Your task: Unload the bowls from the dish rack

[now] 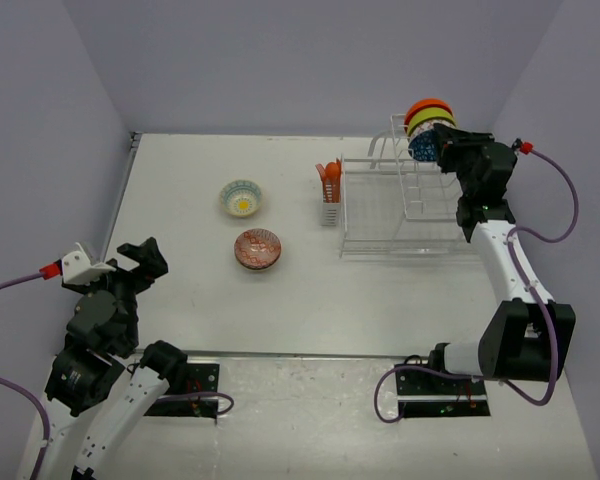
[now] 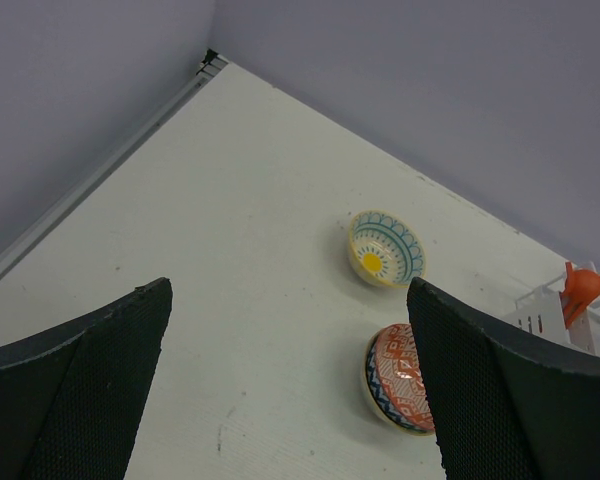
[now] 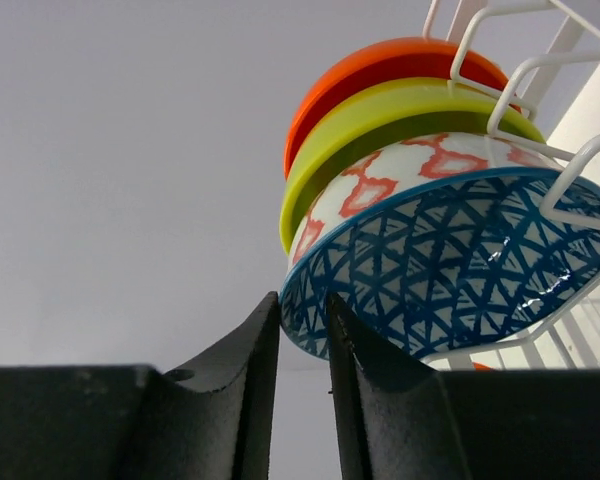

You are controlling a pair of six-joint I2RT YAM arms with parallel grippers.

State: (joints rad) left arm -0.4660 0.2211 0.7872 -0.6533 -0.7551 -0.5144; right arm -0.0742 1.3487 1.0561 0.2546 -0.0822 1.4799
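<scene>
In the white wire dish rack [image 1: 400, 215] several bowls stand on edge in the tall slotted section: orange [image 3: 380, 65], yellow-green [image 3: 380, 120], and nearest me a red-on-white patterned one [image 3: 400, 175] with a blue mosaic inside. My right gripper [image 3: 302, 310] is at the back right of the table [image 1: 446, 150], its fingers pinched on either side of the blue bowl's rim. A yellow-rimmed pale bowl [image 1: 241, 198] and a red-brown patterned bowl [image 1: 258, 249] sit on the table left of the rack. My left gripper [image 1: 130, 262] hovers open over the front left, holding nothing.
A white holder with orange utensils hangs on the rack's left end. White rack wires [image 3: 580, 165] cross in front of the bowls. Purple walls close the table on three sides. In the left wrist view the two table bowls [image 2: 385, 248] [image 2: 398, 378] lie ahead.
</scene>
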